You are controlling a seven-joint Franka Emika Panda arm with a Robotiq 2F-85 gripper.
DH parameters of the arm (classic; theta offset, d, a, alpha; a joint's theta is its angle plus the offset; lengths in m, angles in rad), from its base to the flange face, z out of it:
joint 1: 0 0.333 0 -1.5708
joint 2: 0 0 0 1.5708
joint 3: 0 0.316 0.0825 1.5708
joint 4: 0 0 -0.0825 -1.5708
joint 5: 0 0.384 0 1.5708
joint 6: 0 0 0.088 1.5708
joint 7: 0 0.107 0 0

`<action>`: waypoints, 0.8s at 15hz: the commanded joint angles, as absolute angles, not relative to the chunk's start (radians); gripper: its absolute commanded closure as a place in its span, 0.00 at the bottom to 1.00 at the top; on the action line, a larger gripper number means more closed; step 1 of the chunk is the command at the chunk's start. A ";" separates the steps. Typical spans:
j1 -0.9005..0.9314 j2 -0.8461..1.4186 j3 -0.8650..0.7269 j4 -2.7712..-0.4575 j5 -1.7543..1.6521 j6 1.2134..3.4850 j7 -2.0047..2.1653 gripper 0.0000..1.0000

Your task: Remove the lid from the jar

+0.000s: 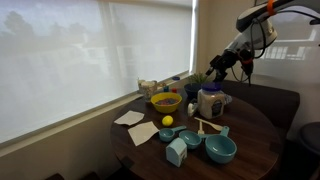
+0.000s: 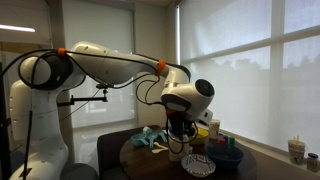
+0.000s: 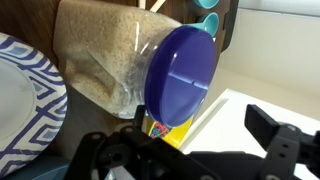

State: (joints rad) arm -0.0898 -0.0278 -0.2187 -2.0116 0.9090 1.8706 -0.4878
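The cream jar (image 1: 210, 103) stands on the round dark table (image 1: 250, 125), with the dark-blue lid (image 1: 210, 90) on top of it. In the wrist view the jar (image 3: 100, 55) shows grainy contents, and the round blue lid (image 3: 182, 75) faces the camera. My gripper (image 3: 205, 128) is open. Its left finger is beside the lid's edge and its right finger is well clear of it. It holds nothing. In an exterior view the gripper (image 1: 224, 64) hangs above and behind the jar. In an exterior view the gripper (image 2: 179, 137) covers only the top part of the jar.
A yellow bowl (image 1: 166, 101), a lemon (image 1: 167, 121), napkins (image 1: 143, 133), three teal bowls (image 1: 220, 150), and a teal carton-shaped box (image 1: 176, 152) are on the table. A blue-patterned plate (image 3: 25, 95) lies beside the jar. A window blind runs behind the table.
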 commanded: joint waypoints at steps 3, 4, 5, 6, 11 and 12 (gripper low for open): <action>-0.114 -0.012 -0.200 -1.985 0.956 1.832 -0.503 0.00; -0.114 -0.013 -0.199 -1.984 0.960 1.831 -0.504 0.00; -0.114 -0.013 -0.199 -1.984 0.962 1.831 -0.505 0.00; -0.114 -0.014 -0.199 -1.984 0.963 1.831 -0.505 0.00; -0.111 -0.021 -0.195 -1.984 0.961 1.832 -0.507 0.00; -0.111 -0.023 -0.194 -1.984 0.961 1.831 -0.508 0.00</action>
